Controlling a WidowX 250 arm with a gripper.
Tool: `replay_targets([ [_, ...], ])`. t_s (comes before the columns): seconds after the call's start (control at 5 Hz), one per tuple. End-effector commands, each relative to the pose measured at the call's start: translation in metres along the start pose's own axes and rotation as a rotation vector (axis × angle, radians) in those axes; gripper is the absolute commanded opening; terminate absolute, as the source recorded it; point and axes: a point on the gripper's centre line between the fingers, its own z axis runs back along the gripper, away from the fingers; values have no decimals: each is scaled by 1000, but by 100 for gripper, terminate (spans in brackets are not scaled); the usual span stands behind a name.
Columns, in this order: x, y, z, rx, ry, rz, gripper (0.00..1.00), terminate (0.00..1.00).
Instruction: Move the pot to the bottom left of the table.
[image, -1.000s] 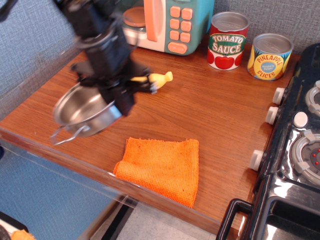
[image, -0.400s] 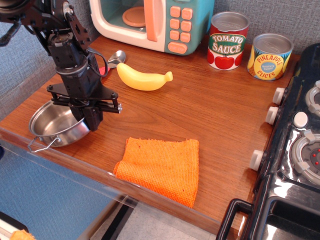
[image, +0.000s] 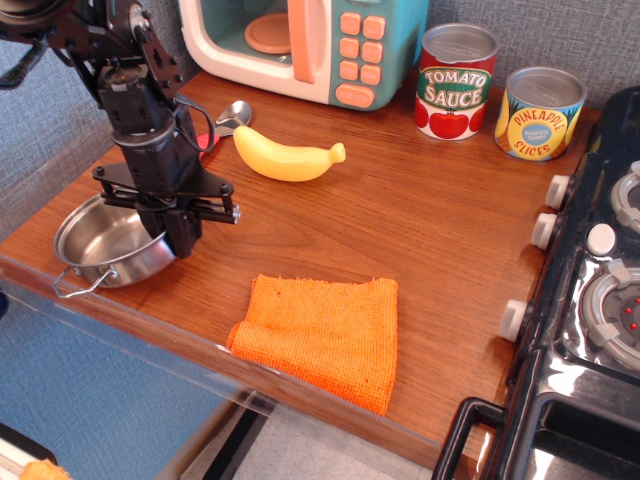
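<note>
At the left edge of the frame, a small shiny steel pot (image: 105, 245) sits on the brown wood-grain table (image: 420, 230), close to its near-left corner and just behind the clear plastic front edge. A thin wire loop handle pokes out at the pot's lower left. The pot looks light, rigid and slick, so a grip on its thin rim is likely to hold better than one on the curved polished wall, and the wire loops seem too fine to pinch reliably.

Over the pot's right rim hangs the black gripper (image: 175, 238), pointing downward from an arm that enters at the upper left. Its fingers appear to straddle the rim, but whether they are clamped on it or slack cannot be told from this angle.

Moving right, a metal spoon (image: 232, 113) and a yellow banana (image: 285, 158) lie in the upper middle, below a teal toy microwave (image: 310, 45). An orange cloth (image: 320, 335) lies at lower centre. Farther right stand two tin cans (image: 457, 80), and a black toy stove (image: 600, 300) fills the right edge.
</note>
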Motion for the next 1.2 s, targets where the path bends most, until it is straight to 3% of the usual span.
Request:
replay_targets([
  [0.0, -5, 8, 13, -7, -59, 64, 100, 0],
  [0.4, -6, 1, 25, -4, -68, 2, 100, 0],
  [0.6, -11, -8, 42, -13, -66, -88, 100, 0],
  [0.8, -17, -15, 55, -54, -83, -173, 100, 0],
  [1.0, -20, -21, 57, -27, -72, -201, 100, 0],
])
